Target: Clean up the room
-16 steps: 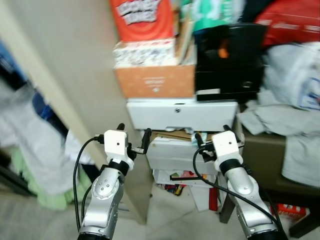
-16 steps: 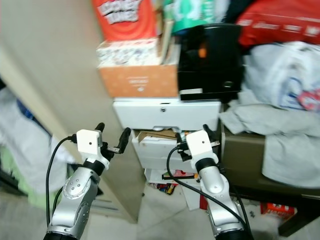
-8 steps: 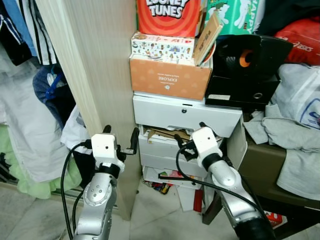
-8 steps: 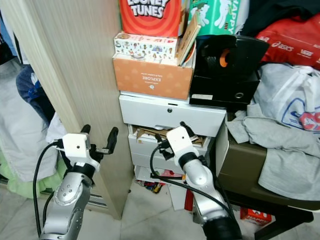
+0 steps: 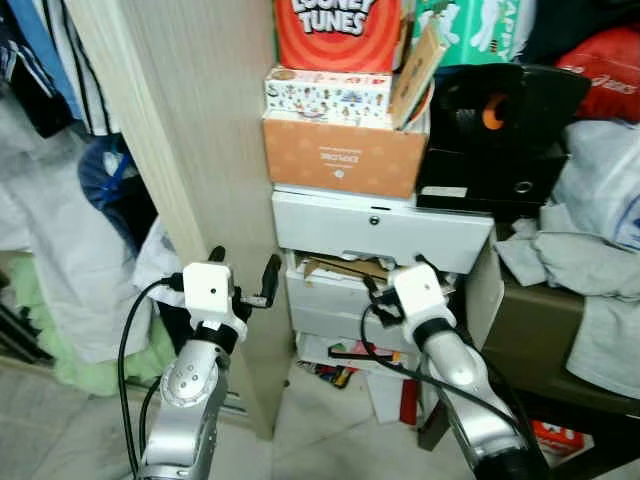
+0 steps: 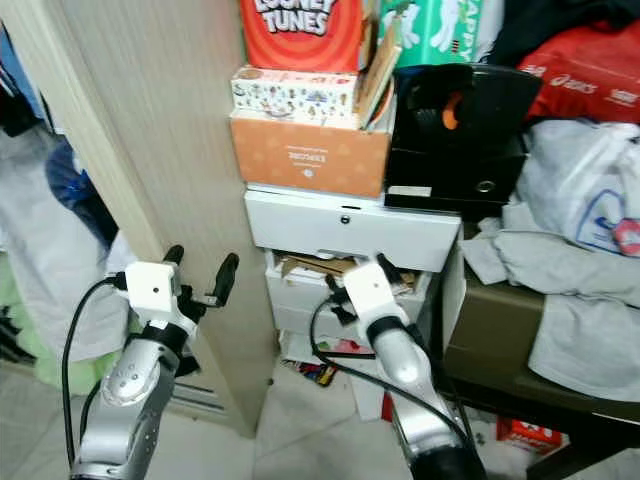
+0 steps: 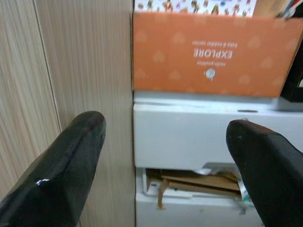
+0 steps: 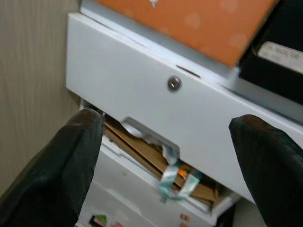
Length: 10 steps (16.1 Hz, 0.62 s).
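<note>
A white drawer unit (image 5: 375, 225) stands against a tall wooden panel (image 5: 190, 130); crumpled cardboard and paper (image 8: 151, 156) stick out of the gap under its top drawer front (image 8: 142, 94). An orange box (image 5: 340, 155) and a red carton (image 5: 335, 30) are stacked on top. My left gripper (image 5: 243, 272) is open, raised beside the panel's edge and left of the drawers. My right gripper (image 5: 395, 282) is open too, close in front of the stuffed gap, holding nothing.
A black case (image 5: 500, 120) sits on the drawers' right side. Piled clothes and bags (image 5: 590, 250) cover a low brown surface at right. Hanging clothes (image 5: 60, 230) fill the left. Loose litter (image 5: 340, 365) lies on the tiled floor under the drawers.
The camera swung and steadied, so the blurred picture is now sharp. Both arms keep almost the same raised pose, and both grippers stay open and empty.
</note>
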### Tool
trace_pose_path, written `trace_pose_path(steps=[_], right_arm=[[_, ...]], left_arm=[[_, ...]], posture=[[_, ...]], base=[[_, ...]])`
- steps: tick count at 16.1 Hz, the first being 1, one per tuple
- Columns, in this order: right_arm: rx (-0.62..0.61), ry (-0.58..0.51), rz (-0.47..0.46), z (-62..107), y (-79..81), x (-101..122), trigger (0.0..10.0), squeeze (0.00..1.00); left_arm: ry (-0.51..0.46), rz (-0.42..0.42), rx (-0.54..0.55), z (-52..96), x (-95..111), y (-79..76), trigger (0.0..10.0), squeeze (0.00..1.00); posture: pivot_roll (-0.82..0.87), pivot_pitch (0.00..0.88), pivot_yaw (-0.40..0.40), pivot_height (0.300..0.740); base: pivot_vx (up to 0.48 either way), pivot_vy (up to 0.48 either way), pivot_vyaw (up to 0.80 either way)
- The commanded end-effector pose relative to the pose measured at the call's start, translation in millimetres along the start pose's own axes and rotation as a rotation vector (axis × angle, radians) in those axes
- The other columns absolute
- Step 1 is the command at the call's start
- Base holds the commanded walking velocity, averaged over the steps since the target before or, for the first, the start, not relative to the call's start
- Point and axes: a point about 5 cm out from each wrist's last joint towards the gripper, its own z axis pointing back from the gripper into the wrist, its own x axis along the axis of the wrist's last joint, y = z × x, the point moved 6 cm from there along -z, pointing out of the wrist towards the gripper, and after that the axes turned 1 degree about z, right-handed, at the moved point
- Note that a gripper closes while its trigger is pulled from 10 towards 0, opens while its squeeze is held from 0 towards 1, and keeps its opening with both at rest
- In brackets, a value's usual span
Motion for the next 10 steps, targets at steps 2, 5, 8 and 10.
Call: trace_pose_path(steps=[2,5,8,10], right_arm=[[-0.063,-0.035,0.002,10.2,-20.1,9.5,10.0,0.0],[-0.107,-0.019,0.027,27.3,-33.7,4.4,10.0,0.0],[-0.16,0.129,0.034,60.1,-48.0,-37.2,10.0,0.0],[-0.173,0.172,0.051,71.3,-53.3,-51.5,10.0,0.0]], left_arm=[[-0.008,-0.005,0.027,8.3,6.9,10.3,10.0,0.0],[0.032,-0.025,0.06,23.7,-1.5,22.4,10.0,0.0],[0.196,-0.075,0.154,69.5,-39.5,63.4,10.0,0.0],[0.245,-0.046,0.199,81.9,-48.0,79.0,10.0,0.0]], posture=[[-0.2,0.0,0.071,0.74],[-0.2,0.0,0.071,0.74],[-0.2,0.0,0.075,0.74],[-0.2,0.0,0.076,0.74]], base=[[0.0,0.0,0.0],[0.0,0.0,0.0],[0.0,0.0,0.0],[0.0,0.0,0.0]])
